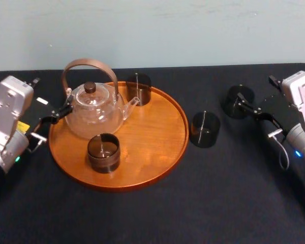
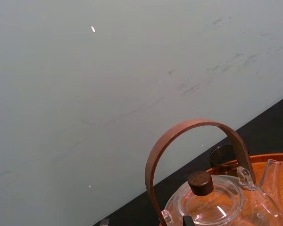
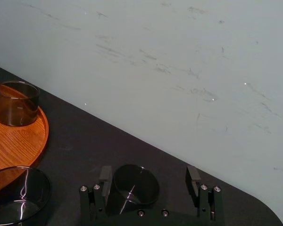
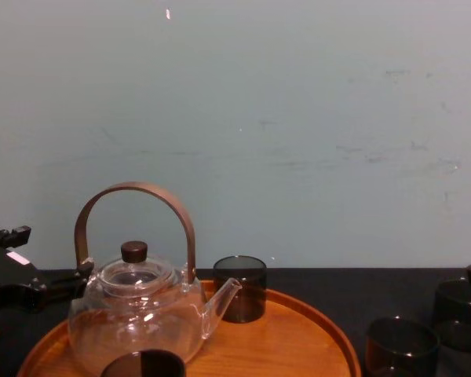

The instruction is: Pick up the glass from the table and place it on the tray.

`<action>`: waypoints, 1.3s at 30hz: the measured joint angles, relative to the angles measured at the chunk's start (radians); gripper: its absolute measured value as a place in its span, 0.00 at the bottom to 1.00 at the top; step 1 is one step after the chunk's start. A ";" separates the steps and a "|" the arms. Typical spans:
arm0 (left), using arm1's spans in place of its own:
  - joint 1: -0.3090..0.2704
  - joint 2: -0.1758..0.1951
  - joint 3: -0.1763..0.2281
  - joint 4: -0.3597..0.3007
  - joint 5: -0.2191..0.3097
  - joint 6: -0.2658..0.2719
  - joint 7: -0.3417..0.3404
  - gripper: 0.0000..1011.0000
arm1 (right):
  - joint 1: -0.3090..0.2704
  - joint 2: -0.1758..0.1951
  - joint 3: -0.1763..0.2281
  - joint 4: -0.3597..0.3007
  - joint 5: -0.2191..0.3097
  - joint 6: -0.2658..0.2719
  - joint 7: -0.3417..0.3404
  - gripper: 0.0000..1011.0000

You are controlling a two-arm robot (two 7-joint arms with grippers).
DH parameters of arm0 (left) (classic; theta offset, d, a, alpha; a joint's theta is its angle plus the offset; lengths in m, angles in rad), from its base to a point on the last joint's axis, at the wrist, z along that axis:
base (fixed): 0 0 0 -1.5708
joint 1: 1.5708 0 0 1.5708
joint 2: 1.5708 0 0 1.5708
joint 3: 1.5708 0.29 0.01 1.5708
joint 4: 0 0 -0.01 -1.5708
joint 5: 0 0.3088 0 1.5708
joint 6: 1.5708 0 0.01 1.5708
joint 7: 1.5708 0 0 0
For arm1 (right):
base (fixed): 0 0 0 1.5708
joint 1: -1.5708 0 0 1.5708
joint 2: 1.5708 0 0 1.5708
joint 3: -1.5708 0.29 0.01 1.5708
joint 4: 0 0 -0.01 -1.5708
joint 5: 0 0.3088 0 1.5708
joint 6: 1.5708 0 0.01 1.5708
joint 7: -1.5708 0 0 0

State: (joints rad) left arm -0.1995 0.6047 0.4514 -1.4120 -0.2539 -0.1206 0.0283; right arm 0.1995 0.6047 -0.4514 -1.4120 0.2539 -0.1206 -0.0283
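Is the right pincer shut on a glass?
No, the right pincer stands open, spread to either side of the dark glass standing on the table.

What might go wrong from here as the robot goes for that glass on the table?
The right-hand glass sits off-centre between the right gripper's open fingers; closing could shove or tip it.
A second glass stands on the table between it and the tray; a low carry might hit it.
The left gripper is close beside the teapot; a small move could bump it.
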 joint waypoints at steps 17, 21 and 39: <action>0.000 0.000 0.000 0.000 0.000 0.000 0.000 1.00 | 0.000 0.000 0.000 0.000 0.000 0.000 0.000 0.99; 0.000 0.000 0.000 0.000 0.000 0.000 0.000 1.00 | 0.000 0.000 0.000 0.000 0.000 0.000 0.000 0.99; 0.000 0.000 0.000 0.000 0.000 0.000 0.000 1.00 | 0.000 0.000 0.000 0.000 0.000 0.000 0.000 0.99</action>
State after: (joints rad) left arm -0.1995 0.6047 0.4514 -1.4119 -0.2538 -0.1205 0.0283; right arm 0.1995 0.6047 -0.4513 -1.4120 0.2539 -0.1205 -0.0283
